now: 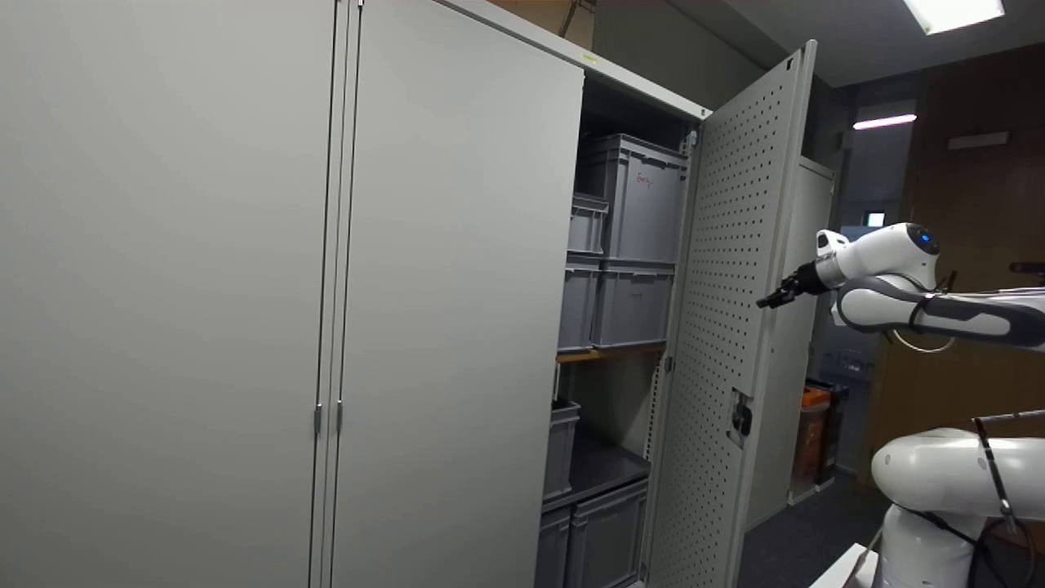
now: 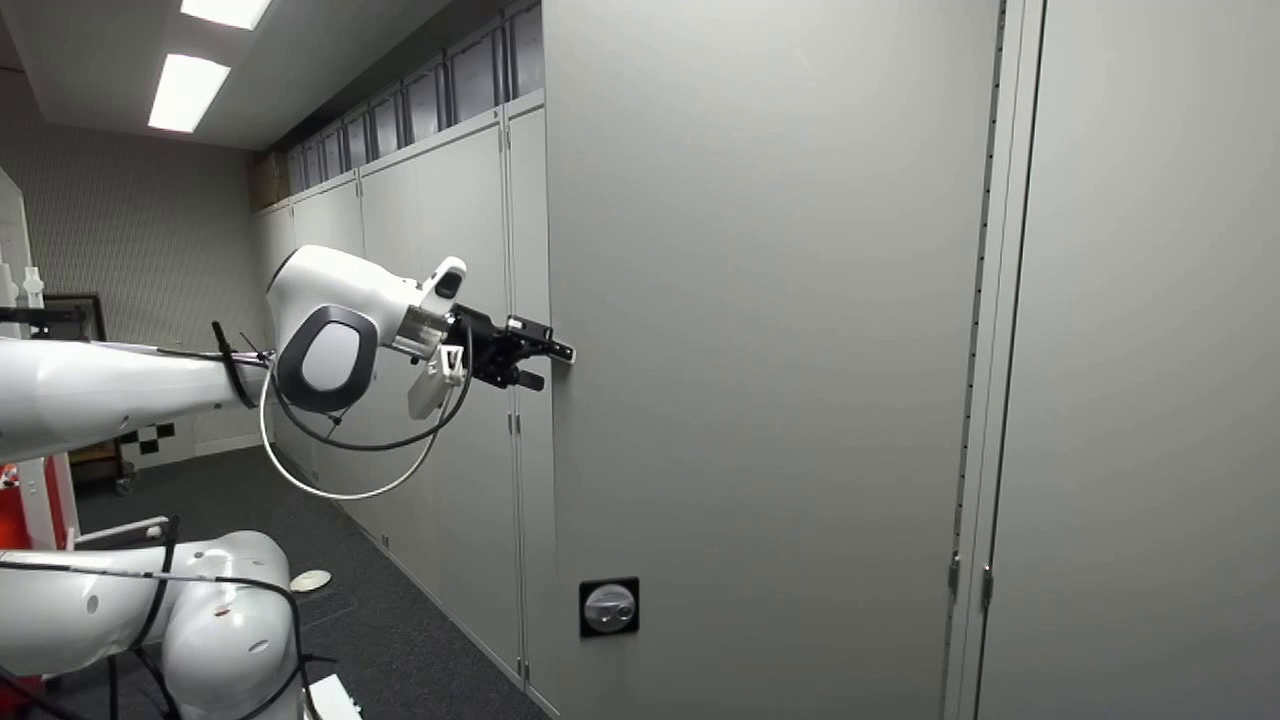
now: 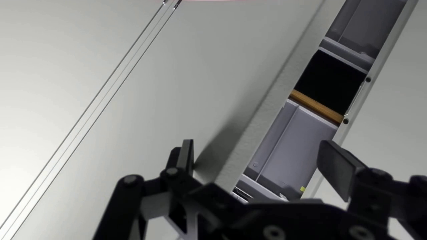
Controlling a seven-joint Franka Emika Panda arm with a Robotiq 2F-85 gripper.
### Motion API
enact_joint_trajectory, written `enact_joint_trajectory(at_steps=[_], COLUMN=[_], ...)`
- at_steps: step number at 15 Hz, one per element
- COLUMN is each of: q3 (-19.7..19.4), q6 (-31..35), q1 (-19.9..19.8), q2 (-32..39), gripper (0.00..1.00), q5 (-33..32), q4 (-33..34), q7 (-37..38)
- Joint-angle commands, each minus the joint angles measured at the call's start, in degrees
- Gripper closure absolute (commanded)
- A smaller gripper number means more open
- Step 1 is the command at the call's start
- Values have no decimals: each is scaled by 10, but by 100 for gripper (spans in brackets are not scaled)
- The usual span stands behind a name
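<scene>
My black gripper (image 3: 258, 150) is open and holds nothing. It is at the free edge of a grey cabinet door standing open; the door shows in both exterior views (image 1: 747, 212) (image 2: 780, 300). In the wrist view the thick door edge (image 3: 268, 116) runs between my fingers. One finger is close beside the plain outer face and casts a shadow there; I cannot tell whether it touches. The other finger is apart from the door, on the inner side. The gripper also shows in both exterior views (image 1: 775, 299) (image 2: 553, 367). The door's lock (image 2: 610, 606) is below the gripper.
Grey bins (image 1: 645, 204) stand on shelves inside the cabinet, also seen in the wrist view (image 3: 293, 150). A closed cabinet door (image 1: 457, 286) is beside the opening. More cabinets (image 2: 430, 250) run behind my arm. An orange-topped waste bin (image 1: 812, 425) stands beyond the door.
</scene>
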Motion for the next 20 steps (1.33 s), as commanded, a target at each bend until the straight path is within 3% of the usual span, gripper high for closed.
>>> enact_joint_trajectory(at_steps=[1, 20], q3=[23, 99], q6=[10, 14], q1=[4, -9], q2=[2, 24], gripper=[0, 0], q5=[-4, -3], q4=[0, 0], q7=[26, 118])
